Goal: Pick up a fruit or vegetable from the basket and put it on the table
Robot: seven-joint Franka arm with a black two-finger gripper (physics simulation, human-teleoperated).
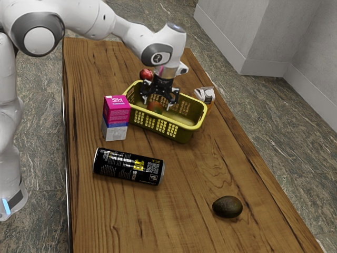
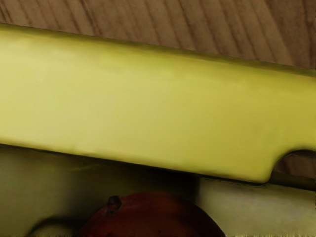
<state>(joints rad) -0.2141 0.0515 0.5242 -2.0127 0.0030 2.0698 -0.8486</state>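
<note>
Avocado (image 1: 227, 206) up front, pincer (image 1: 157, 106) wide at basket (image 1: 193, 128)

On the counter (image 1: 181, 197), a can (image 1: 129, 166) lies on its side near the upright milk (image 1: 116, 118), which stands just beside the basket. The pincer's fingers are spread wide, gripping nothing. Down in the basket, below the pincer, sits the mango (image 1: 154, 108), its stem nub (image 2: 114, 204) visible in the wrist view, near the basket's wall.

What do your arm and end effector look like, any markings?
Arm: glossy white, rounded segments, dark grey rings around the joint caps, small black mark on the wrist cap, blue light strip low down. End effector: black, angular, two-fingered.
</note>
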